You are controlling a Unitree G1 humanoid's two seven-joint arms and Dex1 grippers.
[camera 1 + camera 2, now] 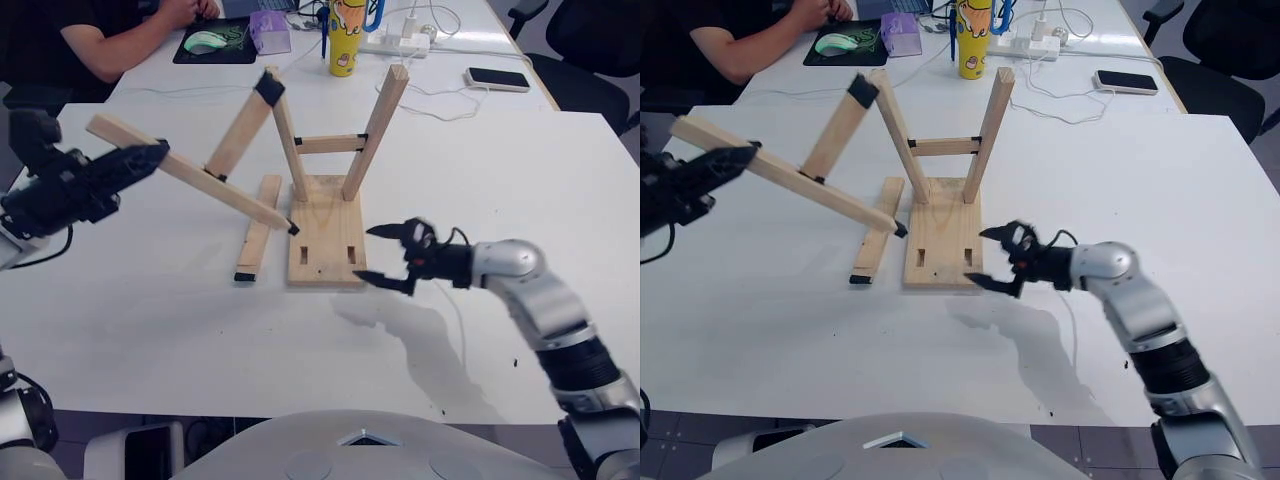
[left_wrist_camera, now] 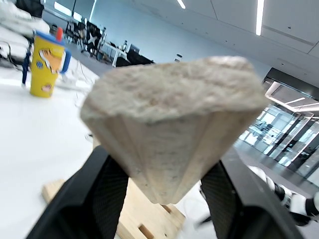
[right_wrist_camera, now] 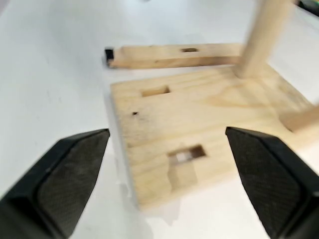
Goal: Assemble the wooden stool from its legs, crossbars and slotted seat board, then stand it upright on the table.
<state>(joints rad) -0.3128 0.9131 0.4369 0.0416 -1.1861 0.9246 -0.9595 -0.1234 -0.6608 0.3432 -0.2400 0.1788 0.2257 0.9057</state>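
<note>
Gaping by the seat board (image 1: 325, 215) edge, right gripper (image 1: 365, 253) jaws; left gripper (image 1: 150, 156) jaws clamped on a leg (image 1: 230, 197).

Bright overhead light; a soft shadow falls on the counter (image 1: 150, 330) beside the seat board (image 1: 325, 235); wrist views blurred, perhaps by motion.

The left arm is held out to the left, its hand (image 1: 148, 158) clamped on a wooden leg (image 1: 250, 207). The right forearm bends inward, its hand (image 1: 369, 254) spread wide.

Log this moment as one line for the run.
left hand: shut on leg | right hand: open, near seat board | near slots: empty | loose bar: beside it
</note>
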